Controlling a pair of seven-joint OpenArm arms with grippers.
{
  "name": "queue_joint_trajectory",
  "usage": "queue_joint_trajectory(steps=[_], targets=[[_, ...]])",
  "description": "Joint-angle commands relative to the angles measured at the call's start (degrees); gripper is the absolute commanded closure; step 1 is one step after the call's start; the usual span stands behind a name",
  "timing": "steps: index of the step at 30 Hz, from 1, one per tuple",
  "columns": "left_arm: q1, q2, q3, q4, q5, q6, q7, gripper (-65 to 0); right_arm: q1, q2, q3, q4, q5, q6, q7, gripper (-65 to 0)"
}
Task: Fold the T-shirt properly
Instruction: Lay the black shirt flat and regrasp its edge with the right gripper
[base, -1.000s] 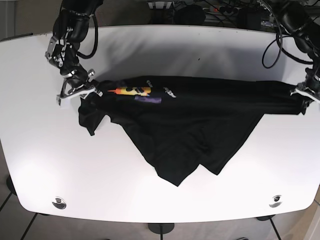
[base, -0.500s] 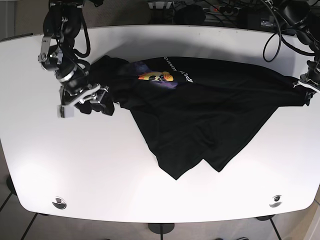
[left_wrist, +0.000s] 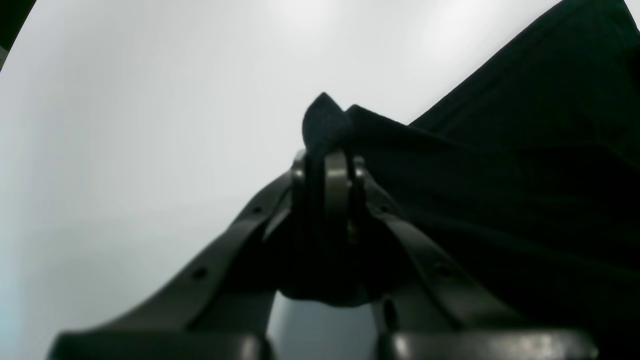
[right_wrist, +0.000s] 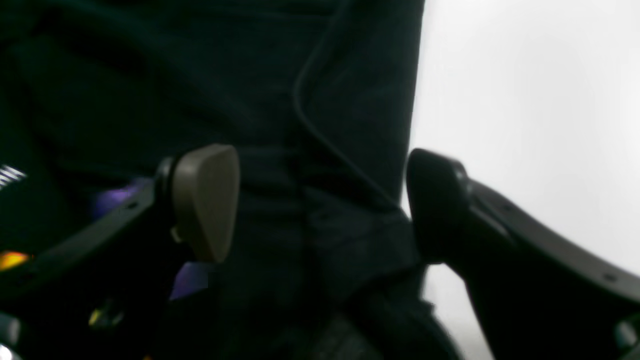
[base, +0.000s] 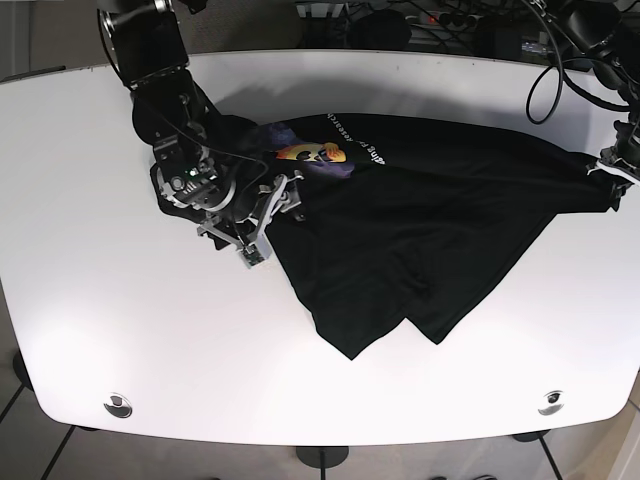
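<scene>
Spreading step. Crumpled black cotton T-shirt (base: 420, 230) lies across white table (base: 120, 320). Left gripper (left_wrist: 327, 170) pinches its edge closed; right gripper (right_wrist: 320, 200) gapes wide over fabric, holding nothing. Next: regrasp, pull flat.

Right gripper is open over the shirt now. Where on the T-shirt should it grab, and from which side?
Pinch the T-shirt's bunched edge beside the bare table, coming in at a slant. The right gripper already straddles that raised fold; the left gripper holds the far corner.
</scene>
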Motion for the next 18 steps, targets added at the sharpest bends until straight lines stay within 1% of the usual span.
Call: queue_joint_trajectory(steps=[1,3,6,8,11,12,15,18], targets=[[0.0,-1.4,-0.3,0.9,-0.9,-0.1,-1.3,-0.1,3.4,-0.7,0.2,-2.3,-0.4,1.73,1.2,-49.6],[0.0,-1.4,-0.2,0.9,-0.9,-0.1,-1.3,-0.1,5.3,-1.1,0.3,-5.2,-2.5,2.61,2.6,-49.6],[0.0,-1.4,0.9,0.9,-0.9,-0.1,-1.3,-0.1,6.4,-1.2,-0.2,-6.6,-3.7,2.7,3.7,-49.6],[0.0,-1.4,0.9,0.9,-0.9,-0.1,-1.3,-0.1,7.0,-1.1,-3.1,-7.3,-4.1,3.4,3.9,-49.6],[0.0,-1.3,1.0,0.9,-0.9,-0.1,-1.3,-0.1,9.3,-1.2,-4.5,-9.7,-4.1,3.32,3.9,-49.6],[0.0,-1.3,1.0,0.9,-0.9,-0.1,-1.3,-0.1,10.2,-2.1,-4.6,-11.0,-4.1,3.32,4.8,-49.6],[-0.1,-1.3,1.0,0.9,-0.9,-0.1,-1.3,-0.1,12.2,-2.9,-4.8,-15.0,-4.1,3.14,7.3,-49.6],[-0.1,-1.3,1.0,0.9,-0.9,-0.1,-1.3,-0.1,13.0,-2.8,-8.7,-16.7,-4.1,3.14,7.5,-49.5]])
